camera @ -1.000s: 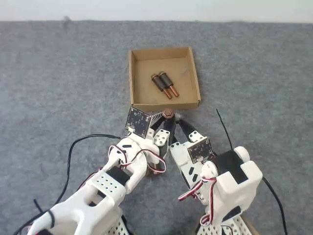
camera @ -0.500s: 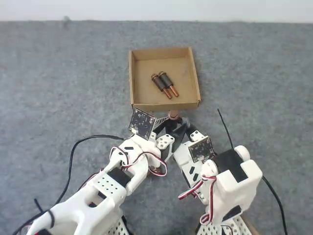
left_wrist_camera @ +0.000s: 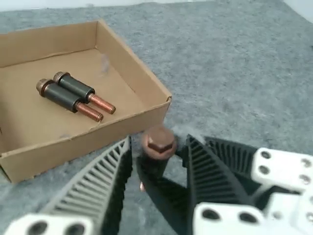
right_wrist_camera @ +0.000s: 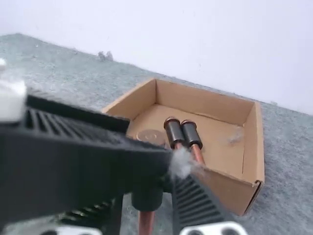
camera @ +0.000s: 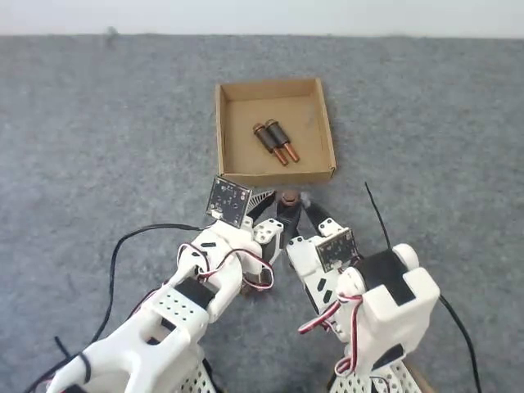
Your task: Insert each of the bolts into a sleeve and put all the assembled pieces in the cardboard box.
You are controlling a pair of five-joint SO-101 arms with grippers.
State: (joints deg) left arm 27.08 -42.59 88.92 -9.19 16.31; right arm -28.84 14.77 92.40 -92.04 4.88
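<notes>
1. The bolt [camera: 286, 198] stands upright with its hex head on top, seated in a dark sleeve [left_wrist_camera: 155, 169]. In the right wrist view a copper shank pokes out below the sleeve, so this piece looks assembled.
2. The right gripper [right_wrist_camera: 152, 188] appears clamped on the sleeve, one finger on each side, and carries the piece.
3. The left gripper [left_wrist_camera: 158, 149] is partly open. Its ribbed fingers [left_wrist_camera: 110, 178] flank the bolt head, and a thin gap shows on each side, so it does not seem to be gripping.
4. The cardboard box [camera: 276, 174] sits on the grey carpet [camera: 123, 123]. Its near wall is just beyond the two grippers, and the held piece is close to that wall but outside it.
5. Two finished pieces [camera: 276, 142] lie flat and side by side on the box floor, slanted, with open floor around them.
6. The relation that matters is that the box lies straight ahead of the held piece, past the near wall. The piece's long axis is vertical, while the pieces already in the box lie flat.
7. Both arms are about equally near the box, but the right one has the grip, so the carry likely falls to it. It would need to lift over the wall, move forward, then let go.
8. The main risk is the lower end catching the wall's top edge, or the left fingers being in the way.
</notes>
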